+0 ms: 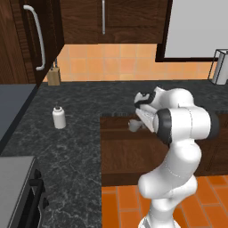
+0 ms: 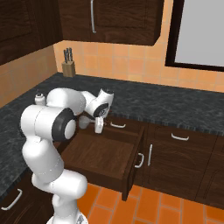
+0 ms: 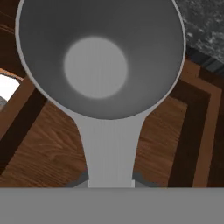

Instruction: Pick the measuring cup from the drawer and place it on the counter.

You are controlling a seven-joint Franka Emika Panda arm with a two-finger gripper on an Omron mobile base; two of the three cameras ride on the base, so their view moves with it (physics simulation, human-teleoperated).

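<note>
Clearly the tool [image 3: 110, 181] pinches only the measuring cup's [image 3: 98, 61] handle at lower centre; a swing could twist it loose over the drawer [image 3: 48, 153].

White bottle [image 1: 59, 117] on counter [image 1: 80, 147]

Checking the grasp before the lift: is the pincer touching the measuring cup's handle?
Touching. In the hand view the pincer is shut on the measuring cup, its fingertips pressed against both sides of the handle, above the open drawer.
</note>
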